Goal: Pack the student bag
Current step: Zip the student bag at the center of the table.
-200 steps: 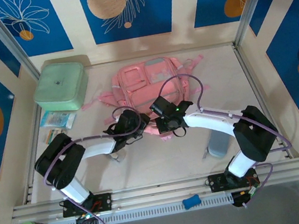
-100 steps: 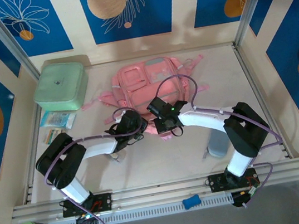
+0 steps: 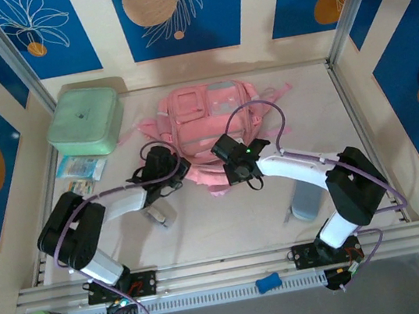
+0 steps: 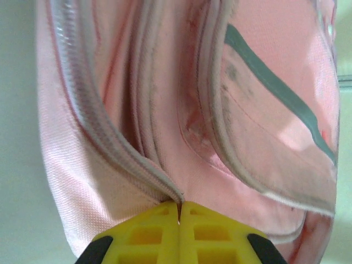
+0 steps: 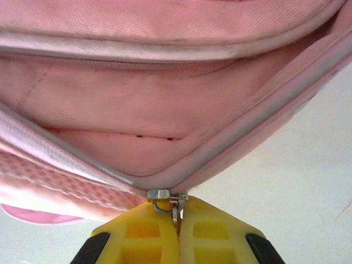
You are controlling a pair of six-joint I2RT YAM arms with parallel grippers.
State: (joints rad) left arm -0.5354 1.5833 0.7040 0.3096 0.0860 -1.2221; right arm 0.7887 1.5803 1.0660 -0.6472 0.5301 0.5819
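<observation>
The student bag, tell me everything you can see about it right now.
The student bag is a large, soft pink fabric backpack with grey-blue trim, front pockets and pink straps splayed at its sides. It lies on the table, toward the far middle. Its near edge gapes open along a zipper. The left hand is shut, pinching the zipper edge. The right hand is shut on the metal zipper pull at a corner.

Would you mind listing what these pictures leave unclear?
- Bag contents: right wrist view, folded lining hides the inside.
- Packet: top view, too small to read.
- Grey item: top view, right arm covers part.
</observation>
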